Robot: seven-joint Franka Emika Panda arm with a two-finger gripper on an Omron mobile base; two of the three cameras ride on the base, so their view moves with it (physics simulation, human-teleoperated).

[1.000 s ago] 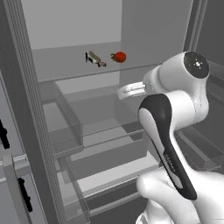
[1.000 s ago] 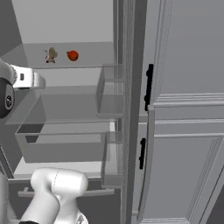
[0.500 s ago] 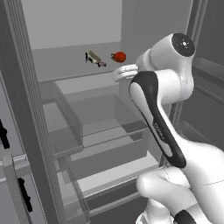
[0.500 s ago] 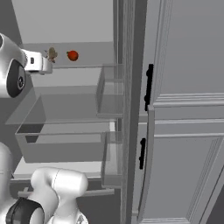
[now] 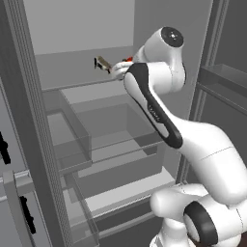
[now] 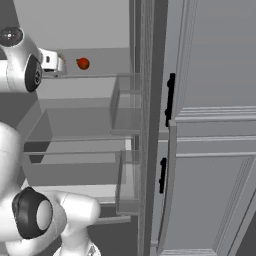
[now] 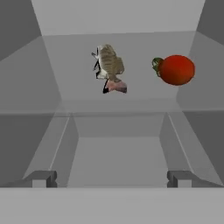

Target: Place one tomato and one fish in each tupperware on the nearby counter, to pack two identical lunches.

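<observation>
One fish (image 7: 109,68) and one tomato (image 7: 176,69) lie on the top shelf (image 7: 118,94) of an open fridge, and those two are all the food to be counted here. In the hand view the fish sits at about 12 o'clock from the middle of the picture and the tomato at about 2 o'clock, side by side but apart, with bare shelf between them. The tool (image 7: 111,178) is open, its two fingertips (image 7: 41,178) spread wide and holding nothing, and it points at the shelf from in front, short of both things. In the left base view the fish (image 5: 102,63) shows at 12 o'clock, just left of the arm's wrist, and a sliver of the tomato (image 5: 128,60) peeps out beside the white arm. In the right base view the tomato (image 6: 83,63) rests on the shelf just right of the hand. Below the shelf are clear drawers (image 5: 108,140) and door bins (image 6: 128,105).
</observation>
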